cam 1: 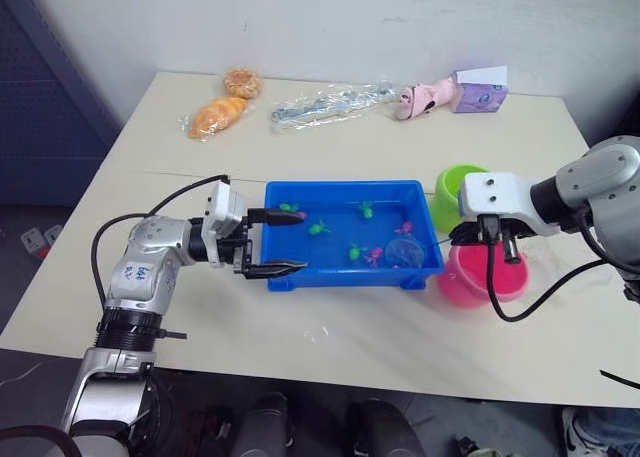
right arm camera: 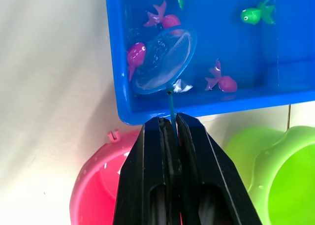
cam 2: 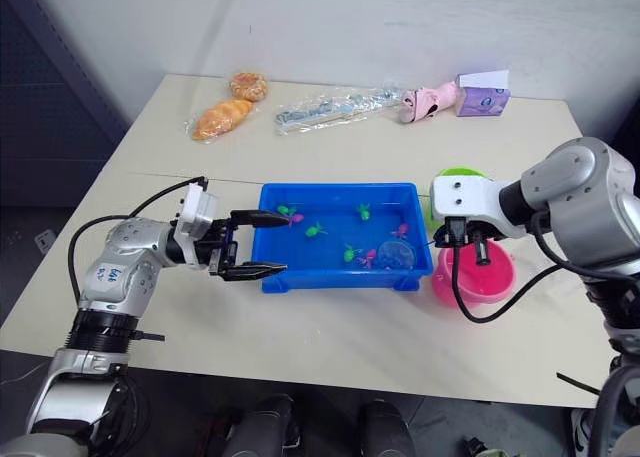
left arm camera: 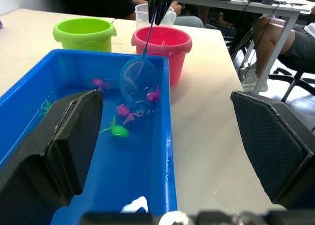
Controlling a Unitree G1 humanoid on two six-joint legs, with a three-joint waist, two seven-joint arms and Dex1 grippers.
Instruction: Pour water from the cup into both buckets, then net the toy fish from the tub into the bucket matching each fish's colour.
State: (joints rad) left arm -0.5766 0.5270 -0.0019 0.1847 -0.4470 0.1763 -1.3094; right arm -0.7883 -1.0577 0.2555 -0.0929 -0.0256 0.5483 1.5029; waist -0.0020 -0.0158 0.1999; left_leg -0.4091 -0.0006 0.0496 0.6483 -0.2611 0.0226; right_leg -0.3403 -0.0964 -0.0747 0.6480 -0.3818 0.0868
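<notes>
Two grippers on station, netting step in hand

Left gripper (cam 1: 272, 243) sits nearest, at the tub's (cam 1: 300, 276) left end, wrist level, fingers spread wide with one over the rim inside and one outside, gripping nothing. Looks like it's there to steady the tub.

Right gripper (right arm camera: 173, 124) reaches in from the tabletop's right edge, above the pink bucket (cam 1: 470, 282), fingers clamped together on the net's stick. Net (right arm camera: 163, 61) hoop is dipped in the tub's right end, a pink fish (right arm camera: 136, 55) touching its rim, more pink and green fish close by.

Next move, my read: scoop under that pink fish, lift, swing to the pink bucket. Green bucket (cam 1: 452, 192) sits just behind it, near the tub's far right corner.
</notes>
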